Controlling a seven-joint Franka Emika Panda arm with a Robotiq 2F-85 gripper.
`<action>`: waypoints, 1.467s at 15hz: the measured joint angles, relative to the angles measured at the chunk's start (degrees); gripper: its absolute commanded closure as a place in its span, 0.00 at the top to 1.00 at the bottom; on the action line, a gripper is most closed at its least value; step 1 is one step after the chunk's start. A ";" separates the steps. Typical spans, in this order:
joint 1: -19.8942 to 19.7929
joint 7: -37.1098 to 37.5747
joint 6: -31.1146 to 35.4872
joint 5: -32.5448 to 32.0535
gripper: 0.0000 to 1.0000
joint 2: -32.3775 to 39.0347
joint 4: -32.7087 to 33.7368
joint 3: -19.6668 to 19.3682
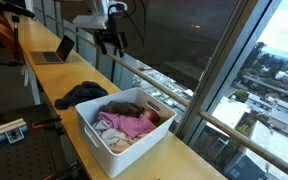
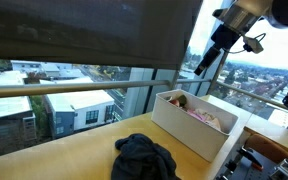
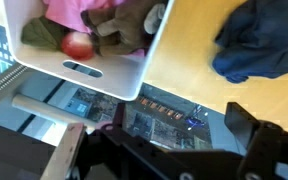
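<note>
Clothes in bin; bin on counter; garment just beside bin; laptop farther along

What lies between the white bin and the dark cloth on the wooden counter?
Only a bare strip of the wooden counter; the white bin and the dark cloth lie apart. The wrist view shows it best.

Basket: plain white, no pattern. Inside it: pink cloth, olive-brown cloth, small red patch seen in wrist view. Garment: dark navy blue, plain, bluer tone in wrist view. Desk: pale yellowish wood colour, uniform. Laptop: silver-grey. Hand: black. Blind: dark brownish grey, unpatterned. Window frame: light grey.
</note>
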 measured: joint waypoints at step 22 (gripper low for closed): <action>-7.09 0.10 15.54 -1.16 0.68 43.99 14.17 -10.32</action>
